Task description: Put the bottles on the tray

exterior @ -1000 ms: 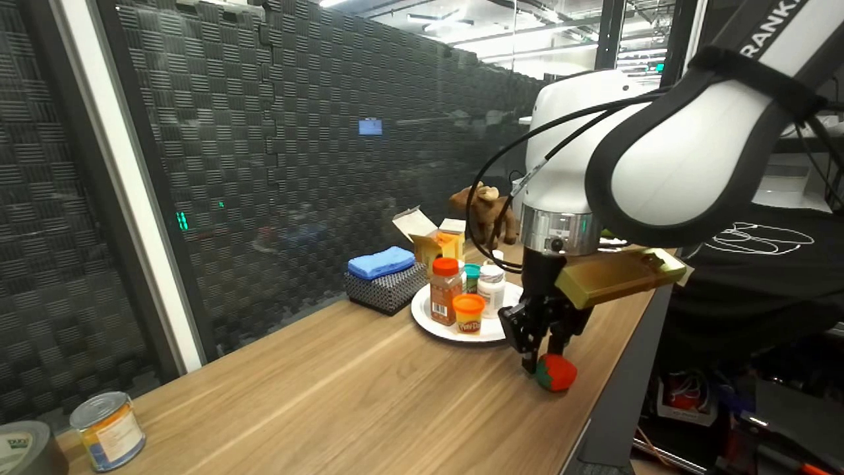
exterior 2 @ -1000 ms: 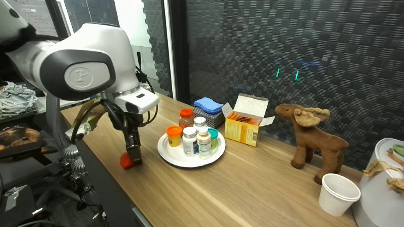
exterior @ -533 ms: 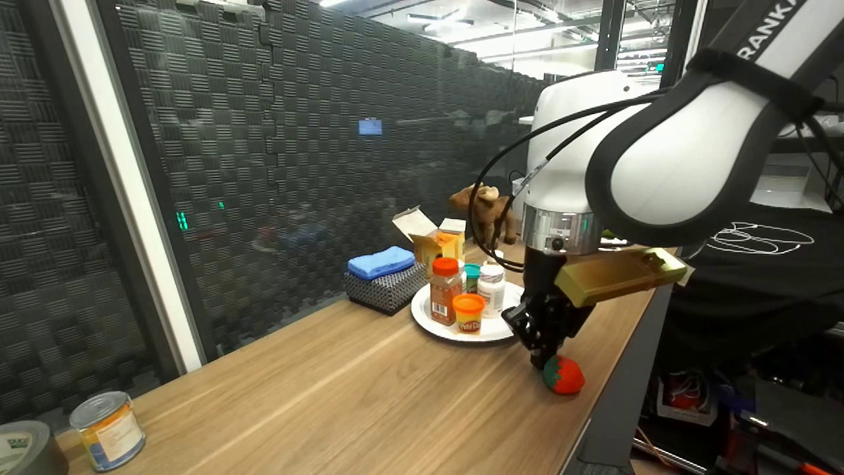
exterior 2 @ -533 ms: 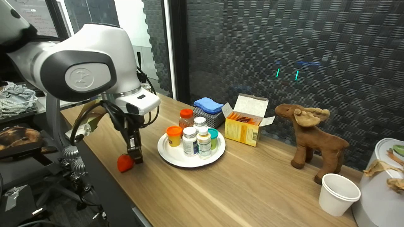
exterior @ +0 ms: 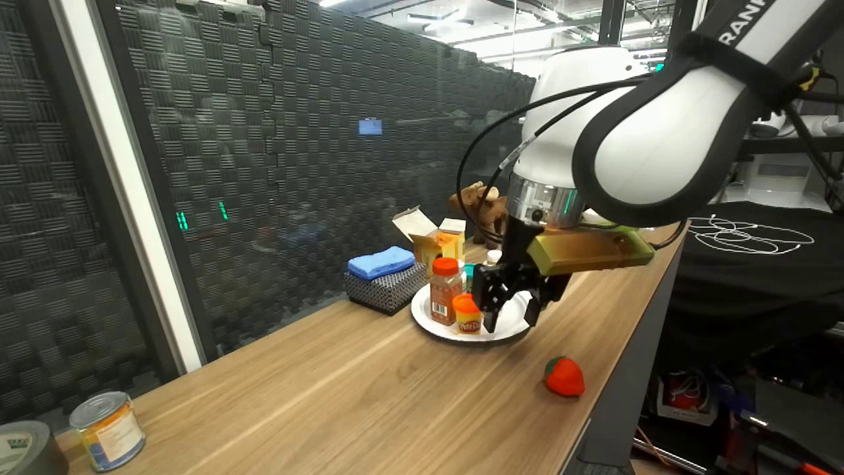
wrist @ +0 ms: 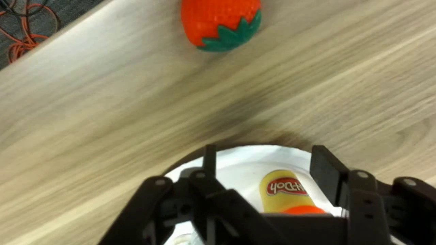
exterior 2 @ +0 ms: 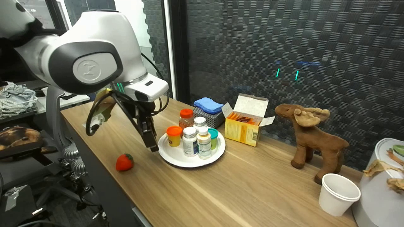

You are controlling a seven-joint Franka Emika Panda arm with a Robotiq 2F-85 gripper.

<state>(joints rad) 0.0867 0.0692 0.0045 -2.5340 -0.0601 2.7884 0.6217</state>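
The white round tray (exterior 2: 172, 156) carries all the bottles in view, standing upright. Among them are a reddish-brown bottle with a red cap (exterior: 446, 297), a short orange-lidded tub (exterior 2: 174, 136), a green tub with a teal lid (exterior 2: 213, 138) and white bottles (exterior 2: 204, 145). My gripper (exterior: 510, 322) hangs beside the tray's near rim, above the table, with its jaws apart. In the wrist view the gripper (wrist: 264, 153) has nothing between its fingers; the tray and the yellow tub show farther off behind them. In an exterior view my gripper hides part of the white bottles.
A toy strawberry (exterior 2: 124, 162) lies near the table's front edge. Behind the tray are a dark box with a blue cloth (exterior: 381, 262) and an open yellow box (exterior 2: 241, 132). A plush moose (exterior 2: 312, 138), paper cups (exterior 2: 337, 195), a tin (exterior: 109, 432) and tape (exterior: 30, 448) stand farther away.
My gripper has risen away from the strawberry and moved toward the tray, and its jaws have spread after closing beside the strawberry. The strawberry has shifted slightly toward the table edge.
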